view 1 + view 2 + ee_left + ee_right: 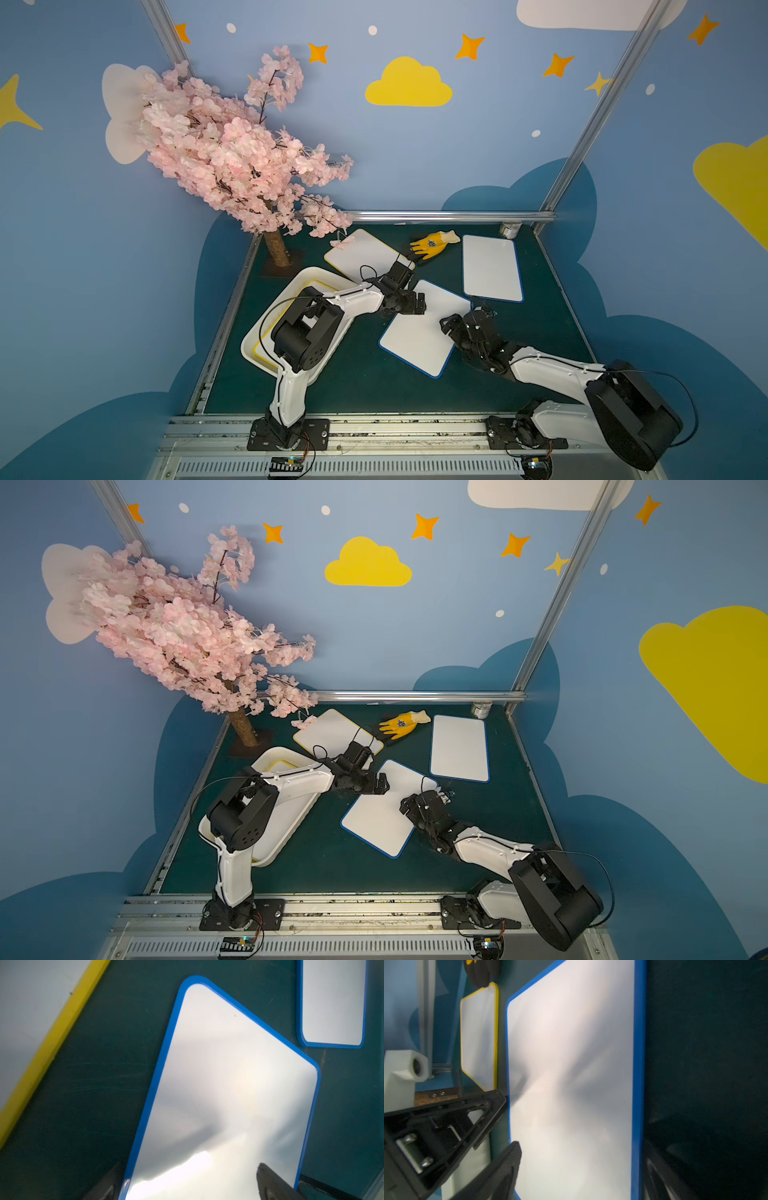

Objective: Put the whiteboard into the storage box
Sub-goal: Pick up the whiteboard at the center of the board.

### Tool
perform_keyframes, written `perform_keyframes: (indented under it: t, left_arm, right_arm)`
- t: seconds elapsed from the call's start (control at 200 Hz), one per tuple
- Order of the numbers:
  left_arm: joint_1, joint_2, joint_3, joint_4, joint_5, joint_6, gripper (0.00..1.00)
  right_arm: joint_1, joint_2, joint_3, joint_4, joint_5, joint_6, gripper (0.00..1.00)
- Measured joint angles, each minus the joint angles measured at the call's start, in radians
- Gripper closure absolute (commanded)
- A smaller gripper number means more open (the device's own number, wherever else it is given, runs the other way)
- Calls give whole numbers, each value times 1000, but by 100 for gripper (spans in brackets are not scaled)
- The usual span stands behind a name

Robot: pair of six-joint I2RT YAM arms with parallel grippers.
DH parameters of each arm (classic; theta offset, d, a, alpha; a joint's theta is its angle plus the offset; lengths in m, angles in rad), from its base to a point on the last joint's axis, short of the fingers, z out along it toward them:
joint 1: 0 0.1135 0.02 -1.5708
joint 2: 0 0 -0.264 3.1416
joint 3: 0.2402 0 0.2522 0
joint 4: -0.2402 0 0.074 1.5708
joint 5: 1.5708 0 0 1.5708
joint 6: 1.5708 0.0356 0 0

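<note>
Left side: we find the storage box [286,282] on the table [374,390], with the boxed whiteboard [316,288] lying inside it.
Centre: we find the centre whiteboard [415,336] flat, right of the box.
Back: we find the far whiteboard [361,253] behind the box, the glove [432,244] just right of it.
Right: we find the right whiteboard [491,268], the can [510,230] behind it.
Back left corner: we find the tree [276,245].

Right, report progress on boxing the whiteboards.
Done: one yellow-rimmed whiteboard lies in the shallow white plastic storage box. In hand: the open left gripper and open right gripper hover at the near blue-rimmed whiteboard, gripping nothing. Left: that board, the far blue-rimmed whiteboard and the second yellow-rimmed whiteboard.
</note>
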Motion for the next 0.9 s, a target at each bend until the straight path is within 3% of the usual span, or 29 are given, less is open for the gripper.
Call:
perform_keyframes:
  t: [0.17,0.426,0.631,0.736,0.901]
  left_arm:
    - [0,0,0,4,13,0,0]
    - [-1,0,-1,10,56,-2,0]
    - [0,0,-1,9,69,-3,0]
    - [0,0,-1,9,73,-3,1]
    - [0,0,-1,9,74,-4,1]
  right_arm:
    - [8,23,-70,204,-105,8,12]
    - [17,-84,-156,246,-148,6,14]
    - [18,-203,-182,251,-133,-10,34]
    - [18,-204,-193,278,-130,-13,47]
    - [18,-186,-205,303,-127,4,57]
